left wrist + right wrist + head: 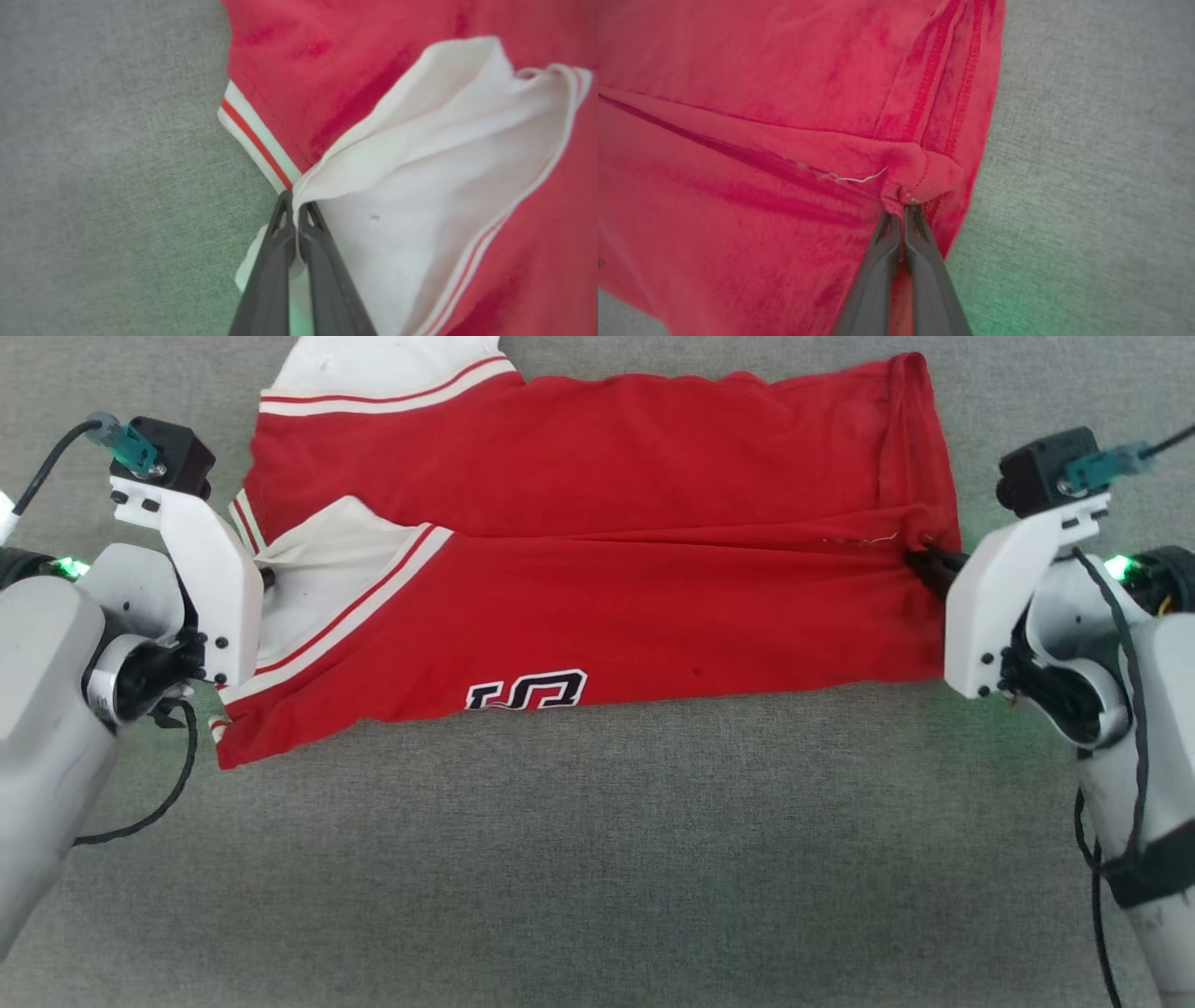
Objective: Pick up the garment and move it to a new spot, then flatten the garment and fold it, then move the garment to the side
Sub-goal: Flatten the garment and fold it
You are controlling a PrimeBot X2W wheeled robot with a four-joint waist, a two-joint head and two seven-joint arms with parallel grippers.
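Closest in, at nine o'clock, the left gripper [293,207] is clamped on the edge of the white sleeve [420,163]. At three o'clock the right gripper [903,214] pinches the red hem corner [920,177]. Between them the garment [597,588] lies half-folded on the grey tabletop [597,849], probably stretched to keep the fold straight. The black print [526,691] at six o'clock is cut by the fold and unreadable.

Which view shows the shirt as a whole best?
The head view: the shirt lies folded, nearly all of it in frame. The left wrist view shows its white sleeve pinched by the left end effector; the right wrist view shows its red hem pinched by the right end effector.
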